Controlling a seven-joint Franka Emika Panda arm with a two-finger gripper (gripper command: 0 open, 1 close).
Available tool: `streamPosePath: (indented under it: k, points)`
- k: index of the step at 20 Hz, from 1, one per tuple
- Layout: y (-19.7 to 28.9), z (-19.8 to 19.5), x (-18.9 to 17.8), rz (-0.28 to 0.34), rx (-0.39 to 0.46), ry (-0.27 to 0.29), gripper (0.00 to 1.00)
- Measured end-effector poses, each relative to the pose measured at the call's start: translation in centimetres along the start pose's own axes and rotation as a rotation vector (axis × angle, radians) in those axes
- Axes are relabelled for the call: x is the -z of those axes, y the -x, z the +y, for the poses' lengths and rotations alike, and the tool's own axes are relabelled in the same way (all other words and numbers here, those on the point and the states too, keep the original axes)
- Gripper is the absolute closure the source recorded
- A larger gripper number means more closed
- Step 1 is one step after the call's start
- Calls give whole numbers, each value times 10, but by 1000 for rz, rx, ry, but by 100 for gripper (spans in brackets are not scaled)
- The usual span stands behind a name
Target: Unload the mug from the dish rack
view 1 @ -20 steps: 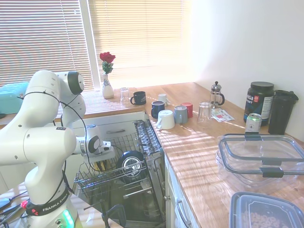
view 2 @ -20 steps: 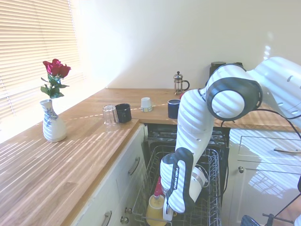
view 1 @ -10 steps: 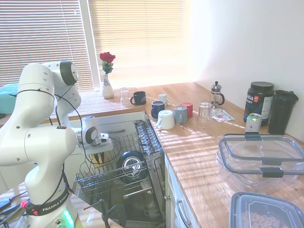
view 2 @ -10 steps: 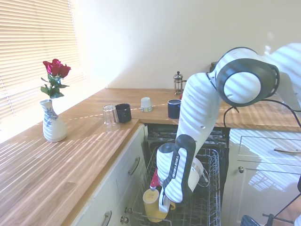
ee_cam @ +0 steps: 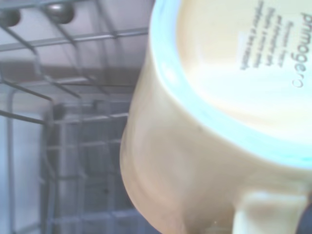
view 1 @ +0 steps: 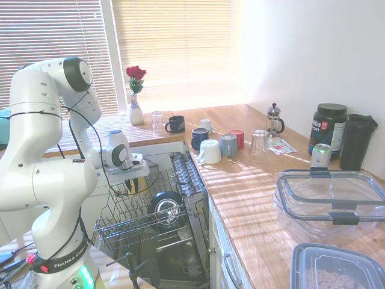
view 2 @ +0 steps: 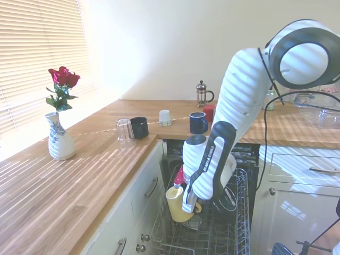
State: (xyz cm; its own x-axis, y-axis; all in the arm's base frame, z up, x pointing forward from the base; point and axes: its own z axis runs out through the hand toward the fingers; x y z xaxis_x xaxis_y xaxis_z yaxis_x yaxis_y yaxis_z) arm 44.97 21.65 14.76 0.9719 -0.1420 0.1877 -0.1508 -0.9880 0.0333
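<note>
- In the dish rack [view 1: 129,224], a large dark round dish [view 1: 163,208] stands among the prongs.
- Above the rack, the gripper [view 2: 187,204] is clamped on the mug [view 2: 179,204], held clear of the wires.
- The mug is yellow, its base showing small print in the wrist view.

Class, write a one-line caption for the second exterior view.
Gripper holds the yellow mug above the dish rack.
</note>
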Motion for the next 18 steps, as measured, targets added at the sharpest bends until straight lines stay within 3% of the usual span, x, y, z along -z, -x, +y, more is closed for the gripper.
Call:
streamPosePath:
  k: [3, 10, 18]
  points:
    - [-4, 38, 26, 8, -56, -6, 100]
    - [-24, 168, 85, 47, -169, -21, 100]
    - [-24, 209, 151, 101, -221, 0, 100]
